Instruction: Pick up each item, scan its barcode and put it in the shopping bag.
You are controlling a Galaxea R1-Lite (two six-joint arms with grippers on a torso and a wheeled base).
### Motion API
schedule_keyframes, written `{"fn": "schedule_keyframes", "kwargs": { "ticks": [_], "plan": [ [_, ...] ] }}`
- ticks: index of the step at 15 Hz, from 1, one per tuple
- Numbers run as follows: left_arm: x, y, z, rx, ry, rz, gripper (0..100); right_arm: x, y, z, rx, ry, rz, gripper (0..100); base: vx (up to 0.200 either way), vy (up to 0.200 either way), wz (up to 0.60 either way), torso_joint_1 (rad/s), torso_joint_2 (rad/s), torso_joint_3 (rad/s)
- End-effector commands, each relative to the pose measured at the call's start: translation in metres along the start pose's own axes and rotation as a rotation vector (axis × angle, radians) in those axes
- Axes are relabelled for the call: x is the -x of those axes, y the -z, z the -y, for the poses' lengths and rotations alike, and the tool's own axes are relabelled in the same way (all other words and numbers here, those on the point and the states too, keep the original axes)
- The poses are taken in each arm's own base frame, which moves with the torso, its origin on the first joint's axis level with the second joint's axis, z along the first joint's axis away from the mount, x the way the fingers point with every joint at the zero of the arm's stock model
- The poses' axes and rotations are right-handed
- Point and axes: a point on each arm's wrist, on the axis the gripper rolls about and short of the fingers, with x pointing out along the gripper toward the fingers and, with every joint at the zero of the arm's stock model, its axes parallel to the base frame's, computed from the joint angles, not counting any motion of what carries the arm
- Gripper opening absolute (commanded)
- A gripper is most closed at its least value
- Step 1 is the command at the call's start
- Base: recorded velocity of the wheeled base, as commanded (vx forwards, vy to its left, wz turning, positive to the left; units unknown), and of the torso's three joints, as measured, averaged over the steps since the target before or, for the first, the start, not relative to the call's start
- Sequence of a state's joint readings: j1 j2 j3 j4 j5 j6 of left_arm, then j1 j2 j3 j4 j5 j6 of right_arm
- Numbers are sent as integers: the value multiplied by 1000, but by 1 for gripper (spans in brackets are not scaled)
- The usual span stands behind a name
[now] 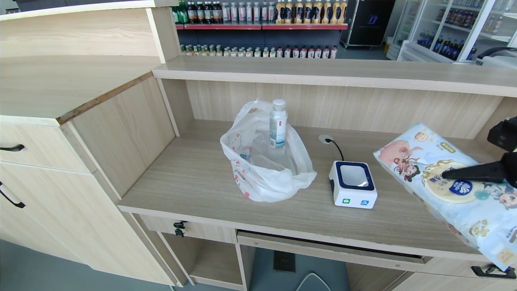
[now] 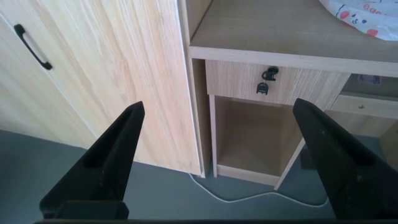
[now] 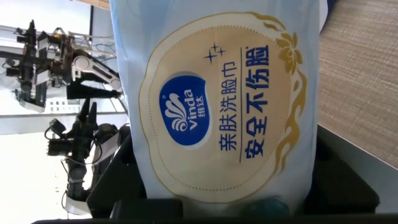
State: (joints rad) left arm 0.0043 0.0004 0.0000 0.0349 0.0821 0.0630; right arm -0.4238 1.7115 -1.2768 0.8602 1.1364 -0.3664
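Holds the pale blue, cartoon-printed soft plastic pack (image 1: 456, 202) clamped in the right claw (image 1: 448, 174), tilted over the right end of the light wooden desk (image 1: 194, 173), near the white square scanner with a dark-framed window (image 1: 353, 184). Holds the left claw (image 2: 219, 107) apart and empty, low beside the cabinet front (image 2: 143, 62). Should turn the pack barcode-side toward the scanner window, steady it close above, then carry it to the white plastic shopping bag (image 1: 242, 161), already containing a clear water bottle (image 1: 278, 127). Cannot make out any barcode; cannot see the pack's right-hand end, cut off at the head view's edge.
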Motion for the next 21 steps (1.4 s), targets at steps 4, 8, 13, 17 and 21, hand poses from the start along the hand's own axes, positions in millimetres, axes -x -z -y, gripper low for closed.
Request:
{"fn": "schedule_keyframes", "kwargs": {
  "ticks": [4, 8, 13, 17, 21],
  "plan": [
    [0, 0, 0, 0, -1, 0, 100, 2, 1, -2, 8, 6, 7, 0, 0, 0, 0, 0, 0, 0],
    [0, 0, 0, 0, -1, 0, 100, 9, -3, -12, 131, 23, 39, 0, 0, 0, 0, 0, 0, 0],
    [0, 0, 0, 0, -1, 0, 100, 52, -7, -64, 560, 413, 191, 0, 0, 0, 0, 0, 0, 0],
    [0, 0, 0, 0, -1, 0, 100, 71, 13, -96, 576, 674, 220, 0, 0, 0, 0, 0, 0, 0],
    [0, 0, 0, 0, -1, 0, 100, 67, 12, -113, 571, 739, 236, 0, 0, 0, 0, 0, 0, 0]
  ]
}}
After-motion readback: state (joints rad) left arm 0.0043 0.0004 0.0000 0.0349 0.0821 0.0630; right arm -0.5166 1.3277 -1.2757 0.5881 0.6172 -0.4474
